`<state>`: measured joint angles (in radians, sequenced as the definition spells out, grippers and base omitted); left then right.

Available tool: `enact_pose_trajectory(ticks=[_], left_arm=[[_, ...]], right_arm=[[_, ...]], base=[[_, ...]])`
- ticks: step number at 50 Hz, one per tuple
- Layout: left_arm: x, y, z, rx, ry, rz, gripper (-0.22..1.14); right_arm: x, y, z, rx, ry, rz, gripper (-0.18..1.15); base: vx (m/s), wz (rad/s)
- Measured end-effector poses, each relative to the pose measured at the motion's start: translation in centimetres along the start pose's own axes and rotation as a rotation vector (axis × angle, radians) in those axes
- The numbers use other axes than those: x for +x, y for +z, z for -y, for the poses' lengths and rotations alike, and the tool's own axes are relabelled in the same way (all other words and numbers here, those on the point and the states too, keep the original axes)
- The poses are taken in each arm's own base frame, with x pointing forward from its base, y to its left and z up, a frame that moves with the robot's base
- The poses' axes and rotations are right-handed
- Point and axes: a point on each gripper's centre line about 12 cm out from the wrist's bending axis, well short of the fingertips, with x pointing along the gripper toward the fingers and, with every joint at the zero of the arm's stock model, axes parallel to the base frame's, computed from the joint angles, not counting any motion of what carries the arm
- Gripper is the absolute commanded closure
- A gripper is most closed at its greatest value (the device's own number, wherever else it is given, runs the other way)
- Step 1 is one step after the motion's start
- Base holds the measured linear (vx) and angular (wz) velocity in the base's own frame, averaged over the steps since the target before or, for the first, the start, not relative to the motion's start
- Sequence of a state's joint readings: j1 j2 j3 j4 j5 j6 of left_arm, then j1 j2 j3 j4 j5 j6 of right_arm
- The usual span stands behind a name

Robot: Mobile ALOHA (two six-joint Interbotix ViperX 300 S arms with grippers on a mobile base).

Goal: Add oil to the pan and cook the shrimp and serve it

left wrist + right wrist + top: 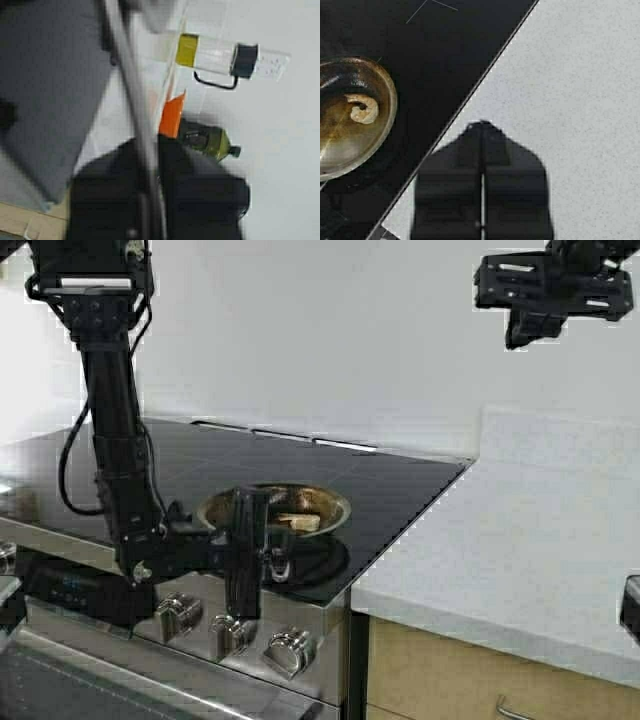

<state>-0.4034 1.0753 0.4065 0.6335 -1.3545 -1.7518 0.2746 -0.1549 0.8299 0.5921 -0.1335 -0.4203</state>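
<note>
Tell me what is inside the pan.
One curled shrimp lies on the browned, glossy floor of the pan. In the high view the left claw covers the pan's near side.

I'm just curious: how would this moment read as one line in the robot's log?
shrimp in pan on stove | left end effector at pan handle | right end effector shut, raised over counter

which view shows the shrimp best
The right wrist view: the curled shrimp lies unobstructed in the pan. The high view shows it only as a pale patch beside the left hand. The left wrist view misses it.
</note>
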Motion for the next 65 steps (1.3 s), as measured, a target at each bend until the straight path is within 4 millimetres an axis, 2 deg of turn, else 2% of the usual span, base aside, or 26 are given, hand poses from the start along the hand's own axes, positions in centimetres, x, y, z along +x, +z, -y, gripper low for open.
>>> enact_pose_trajectory(ticks=[2, 7, 9, 17, 28, 39, 46, 56, 65], left_arm=[[0.0, 0.0, 0.0, -0.007, 0.001, 0.008, 1.03], [-0.2, 0.1, -0.1, -0.021, 0.004, 0.021, 0.86], [-0.3, 0.0, -0.1, -0.023, 0.004, 0.024, 0.84], [-0.6, -0.2, 0.0, -0.026, -0.007, 0.023, 0.90], [-1.1, -0.6, 0.5, -0.033, -0.036, 0.018, 0.89], [-1.3, -1.1, 2.1, -0.028, -0.053, 0.012, 0.89], [-1.1, -1.1, 3.8, -0.011, -0.095, 0.005, 0.89], [-1.4, -1.3, 6.1, 0.006, -0.133, 0.004, 0.89], [-2.1, -1.2, 7.2, 0.007, -0.140, 0.022, 0.89]], right_arm=[[0.0, 0.0, -0.1, -0.001, 0.001, 0.000, 0.90], [0.0, 0.0, -0.1, 0.001, 0.001, 0.000, 0.90], [0.0, 0.0, -0.1, -0.001, 0.001, 0.000, 0.90], [0.0, 0.0, 0.0, 0.002, 0.000, 0.000, 0.90], [0.0, -0.1, 0.0, 0.001, 0.000, -0.002, 0.90], [-0.3, -0.5, 0.1, 0.016, 0.004, -0.020, 0.90], [-0.7, -0.4, 0.0, 0.021, 0.008, -0.014, 0.90], [-0.9, -0.8, 0.0, 0.039, 0.011, -0.027, 0.90], [-1.1, -1.1, 0.0, 0.046, 0.014, -0.037, 0.90]], base=[[0.00, 0.00], [0.00, 0.00], [0.00, 0.00], [0.00, 0.00], [0.00, 0.00], [0.01, 0.07], [0.02, 0.20], [0.02, 0.35], [0.01, 0.43]])
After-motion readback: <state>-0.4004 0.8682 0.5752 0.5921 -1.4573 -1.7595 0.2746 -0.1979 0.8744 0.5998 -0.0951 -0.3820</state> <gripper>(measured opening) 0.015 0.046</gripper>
